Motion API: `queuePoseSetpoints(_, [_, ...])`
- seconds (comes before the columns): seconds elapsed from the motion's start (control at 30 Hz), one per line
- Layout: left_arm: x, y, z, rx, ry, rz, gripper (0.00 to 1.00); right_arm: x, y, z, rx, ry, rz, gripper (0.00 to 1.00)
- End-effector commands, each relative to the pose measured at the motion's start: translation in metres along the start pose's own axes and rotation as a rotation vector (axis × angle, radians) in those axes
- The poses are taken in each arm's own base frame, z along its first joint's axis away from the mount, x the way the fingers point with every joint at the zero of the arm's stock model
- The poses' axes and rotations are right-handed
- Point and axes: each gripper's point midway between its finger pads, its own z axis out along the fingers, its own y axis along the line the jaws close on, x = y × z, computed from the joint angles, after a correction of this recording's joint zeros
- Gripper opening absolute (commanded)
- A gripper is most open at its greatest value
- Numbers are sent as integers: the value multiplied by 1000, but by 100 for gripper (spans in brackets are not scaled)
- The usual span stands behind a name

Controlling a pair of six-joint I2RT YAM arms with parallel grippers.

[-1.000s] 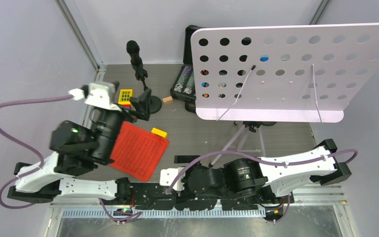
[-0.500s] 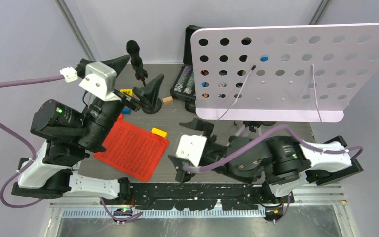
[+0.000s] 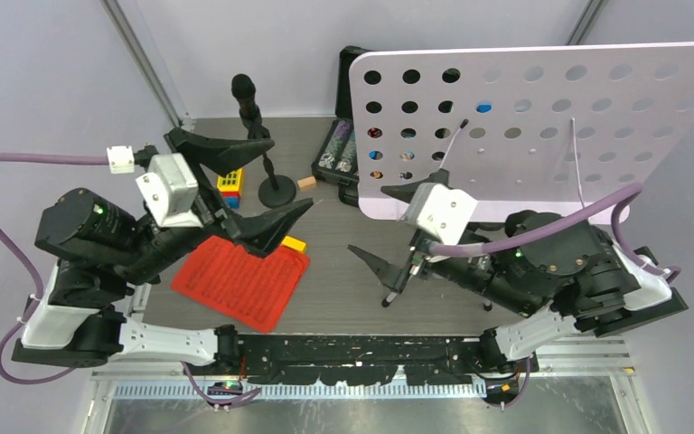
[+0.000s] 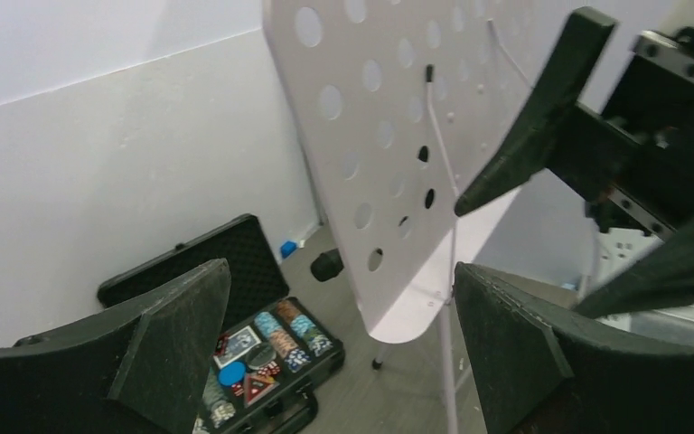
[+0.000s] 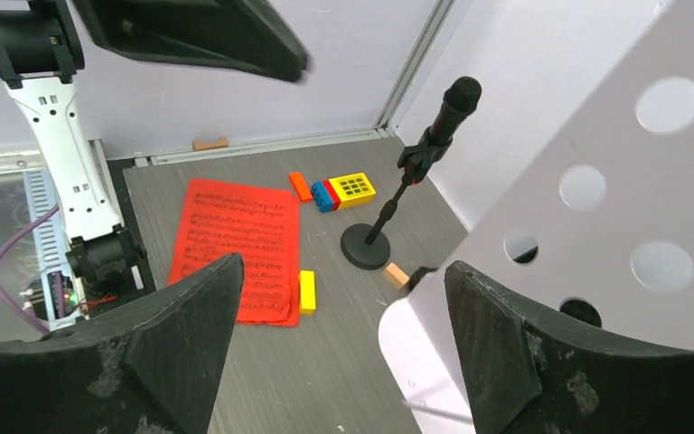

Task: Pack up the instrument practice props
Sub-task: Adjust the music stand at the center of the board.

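Raised left gripper (image 3: 251, 188), spread wide and empty, points toward three o'clock; right gripper (image 3: 387, 228), spread and empty, faces nine o'clock beside the large white hole-punched music rack (image 3: 524, 136).

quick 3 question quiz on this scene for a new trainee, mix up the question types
1. True or false: the black microphone stands on its round-based black pole, untouched by either arm.
2. The red sheet-music page is: A. lying flat on the grey table; B. folded in half; C. rolled up.
3. Fill in: the left gripper and the right gripper both have their jaws ___ and hold nothing.

Key: 1 true; 2 A; 3 open.
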Motion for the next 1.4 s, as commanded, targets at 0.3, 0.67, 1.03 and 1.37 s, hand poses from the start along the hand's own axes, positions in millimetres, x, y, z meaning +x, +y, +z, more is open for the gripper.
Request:
queuePoseSetpoints(0.3, [51, -80, 20, 279, 112, -142, 89, 41, 4, -48, -159, 11, 115, 86])
queuePoseSetpoints(0.67, [79, -109, 37, 321, 142, -241, 80, 89, 27, -68, -278, 75, 121, 86])
queuePoseSetpoints(1.03, [68, -98, 50, 237, 53, -269, 78, 133, 21, -65, -156, 212, 119, 88])
queuePoseSetpoints(1.37, [83, -105, 77, 192, 85, -254, 77, 159, 32, -64, -166, 283, 88, 88])
